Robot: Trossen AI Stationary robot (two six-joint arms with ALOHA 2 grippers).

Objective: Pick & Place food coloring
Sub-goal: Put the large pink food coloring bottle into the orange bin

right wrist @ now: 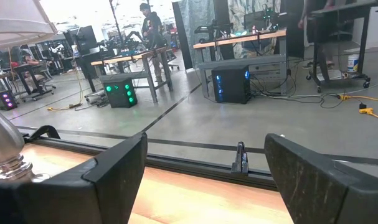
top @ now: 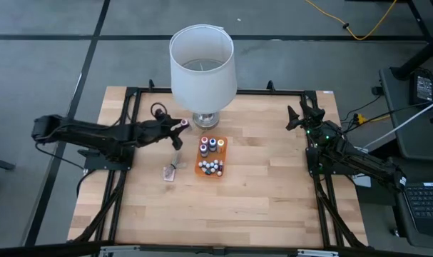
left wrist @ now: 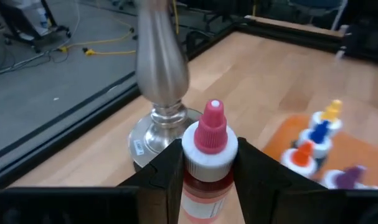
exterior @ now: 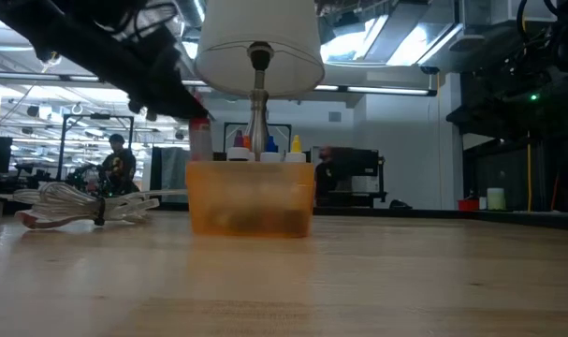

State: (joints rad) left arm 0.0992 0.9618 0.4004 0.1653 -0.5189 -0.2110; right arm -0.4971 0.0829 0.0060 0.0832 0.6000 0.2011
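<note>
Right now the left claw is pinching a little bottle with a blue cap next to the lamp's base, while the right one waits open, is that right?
Nearly. The left wrist view shows the bottle in the left gripper has a pinkish-red cap, not blue. The rest holds: it is beside the lamp base, and the right gripper waits open.

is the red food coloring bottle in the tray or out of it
Out. The left gripper holds the red-capped bottle upright between its jaws, beside the lamp base, apart from the orange tray.
</note>
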